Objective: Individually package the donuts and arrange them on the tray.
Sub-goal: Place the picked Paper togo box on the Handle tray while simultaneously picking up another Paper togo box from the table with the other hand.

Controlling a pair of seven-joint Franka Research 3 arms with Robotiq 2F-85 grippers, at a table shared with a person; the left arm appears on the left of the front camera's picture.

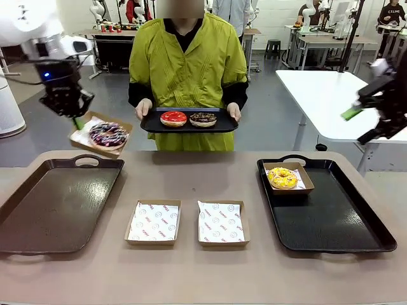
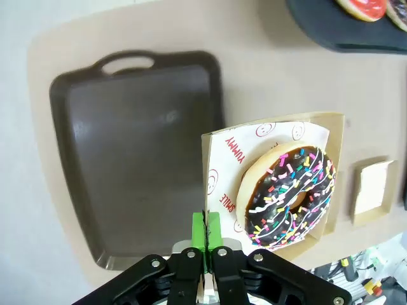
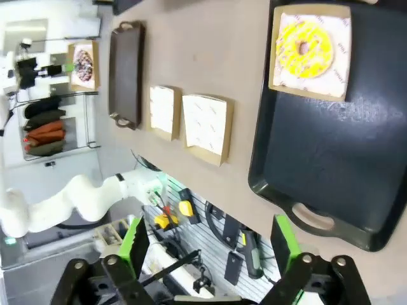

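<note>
**A:** What lies under the arms?

**B:** The bench (image 1: pixel 191 171). It carries a brown tray (image 1: pixel 38 210) below the left gripper (image 1: pixel 77 121) and a black tray (image 1: pixel 343 222) below the right gripper (image 1: pixel 360 125).

**A:** And the person (image 1: pixel 187 63)?

**B:** Across from both grippers, holding a smaller tray (image 1: pixel 152 124). The red donut (image 1: pixel 173 118) and the chocolate donut (image 1: pixel 203 119) lie on it side by side.

**A:** Boxes?

**B:** A paper-lined box (image 1: pixel 153 222) and its twin (image 1: pixel 221 222) sit on the bench, between the grippers and lower down. A third box (image 1: pixel 306 184), in the black tray's far corner, holds the yellow donut (image 1: pixel 282 178).

**A:** The grippers themselves?

**B:** The left gripper is pinched tight on the edge of a fourth box (image 2: pixel 335 146), held above the bench. The sprinkled dark donut (image 2: pixel 289 194) lies in it, just beyond the fingertips. The right gripper hangs in the air, jaws spread wide, holding nothing.
</note>
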